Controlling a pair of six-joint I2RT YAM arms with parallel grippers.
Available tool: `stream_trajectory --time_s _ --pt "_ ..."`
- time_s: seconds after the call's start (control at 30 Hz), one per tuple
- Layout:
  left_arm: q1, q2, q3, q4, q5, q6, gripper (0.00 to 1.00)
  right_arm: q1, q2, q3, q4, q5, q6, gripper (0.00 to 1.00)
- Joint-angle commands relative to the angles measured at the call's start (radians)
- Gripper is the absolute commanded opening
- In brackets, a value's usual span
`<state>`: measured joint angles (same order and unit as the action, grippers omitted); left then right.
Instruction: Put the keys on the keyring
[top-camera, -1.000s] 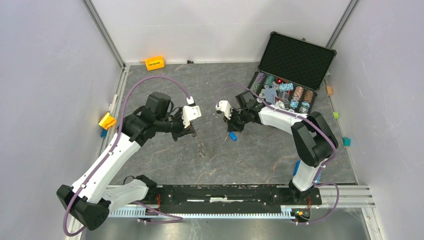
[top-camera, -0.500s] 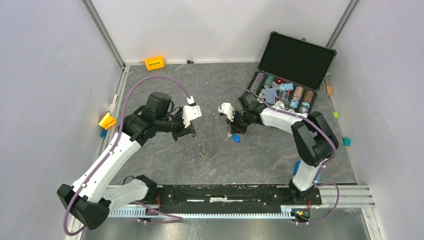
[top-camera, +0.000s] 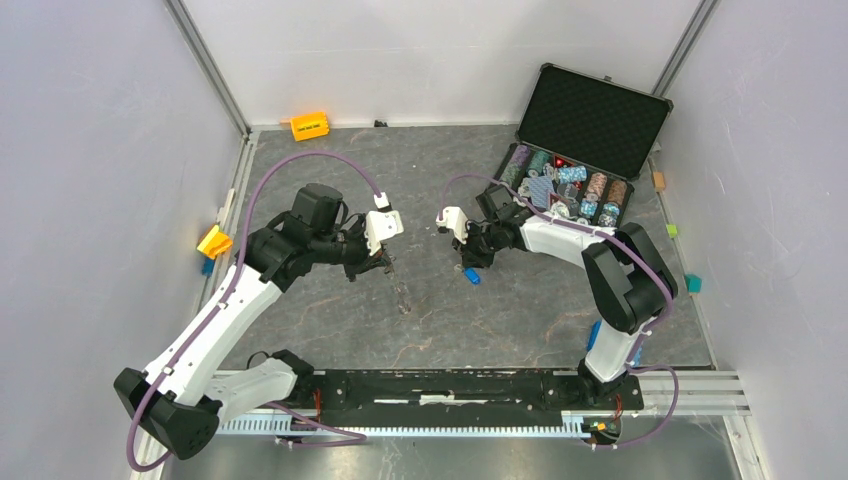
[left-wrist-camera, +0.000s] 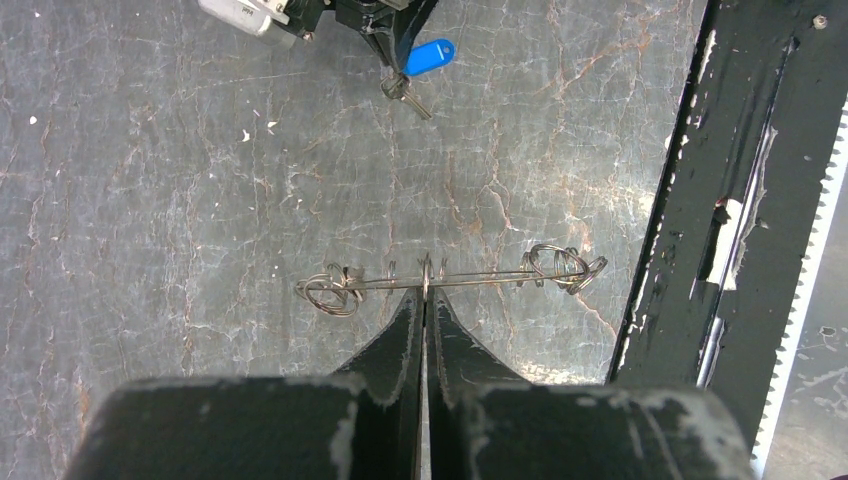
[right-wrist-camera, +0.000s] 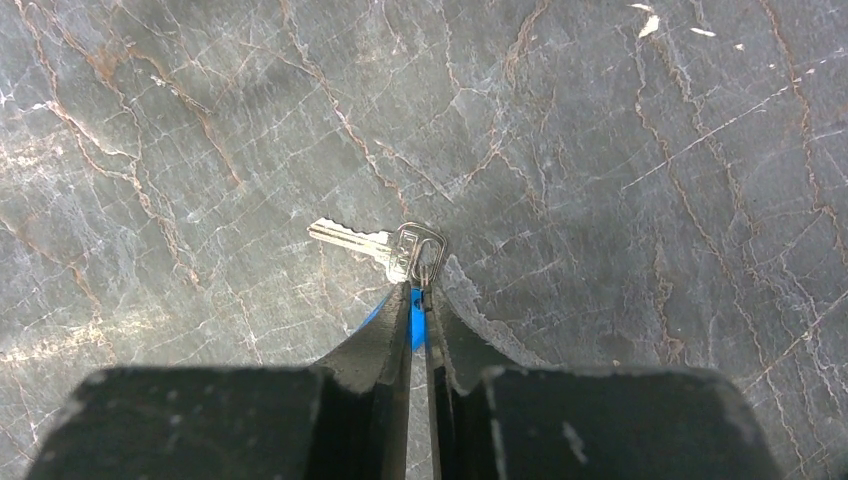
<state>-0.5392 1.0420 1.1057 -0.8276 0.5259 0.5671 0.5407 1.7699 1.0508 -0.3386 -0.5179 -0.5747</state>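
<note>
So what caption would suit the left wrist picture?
Left tool shut on the thin wire keyring, seen edge-on, with a blue-tagged key beyond.

An open black case (top-camera: 600, 118) of poker chips (top-camera: 565, 185) is set at the desk's (top-camera: 330, 180) far right corner; an orange block (top-camera: 309, 126) is seen at its far edge.

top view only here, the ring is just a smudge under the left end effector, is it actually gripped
Observer: Yes. In the left wrist view the left end effector is shut on the keyring, pinching its thin wire near the middle.
Operator: and the right one, got a key or not
Observer: The right wrist view shows the right end effector slightly open around the small loop at the head of a silver key.
</note>
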Motion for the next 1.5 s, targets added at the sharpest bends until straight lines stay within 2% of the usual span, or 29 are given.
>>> stream_trajectory --time_s 0.0,0.5,1.47 --pt "0.001 -0.009 0.003 0.048 0.023 0.012 0.02 -0.003 -0.013 -0.005 0.003 0.0 -0.016 0.15" --pt "0.0 -0.013 -0.001 0.048 0.023 0.016 0.02 -0.003 0.008 -0.004 0.004 -0.001 -0.014 0.2" --pt "0.001 -0.023 -0.012 0.048 0.025 0.025 0.02 -0.003 -0.007 0.021 -0.014 -0.079 0.033 0.15"
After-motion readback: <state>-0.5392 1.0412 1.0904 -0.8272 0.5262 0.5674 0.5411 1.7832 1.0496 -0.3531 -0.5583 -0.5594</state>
